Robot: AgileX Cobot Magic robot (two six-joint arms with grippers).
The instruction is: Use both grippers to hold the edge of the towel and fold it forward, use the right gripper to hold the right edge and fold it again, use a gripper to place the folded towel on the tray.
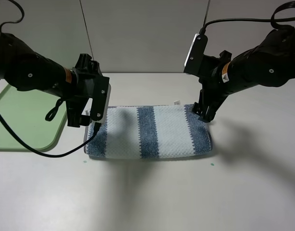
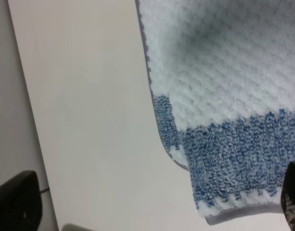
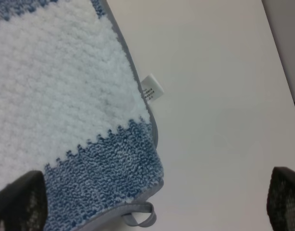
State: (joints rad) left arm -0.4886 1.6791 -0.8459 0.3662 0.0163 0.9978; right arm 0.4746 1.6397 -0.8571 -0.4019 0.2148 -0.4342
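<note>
**Tool state.** The left tool is released: its wrist view shows the two fingers spread wide with nothing between them. The right tool is also released, with its jaws apart and empty.

**Tool position.** The left tool hangs low over the far left corner of the towel. The right tool stands at the far right corner, beside the hanging loop and near the sewn label. Neither fingertip touches the cloth.

**Task object.** The striped towel lies flat on the tabletop, between the two arms, as a long strip. A second layer shows under its edge in the left wrist view, so the forward fold is judged done. The green tray sits at the left, just beside the towel, with nothing seen on its visible part.

**Step in hand.** This is the changeover to the second fold.

**Next move.**
1. Raise the left tool clear of the towel.
2. Lower the right tool onto the right edge and clench both layers together.
3. Carry that edge across toward the left edge, keeping the layers aligned.
</note>
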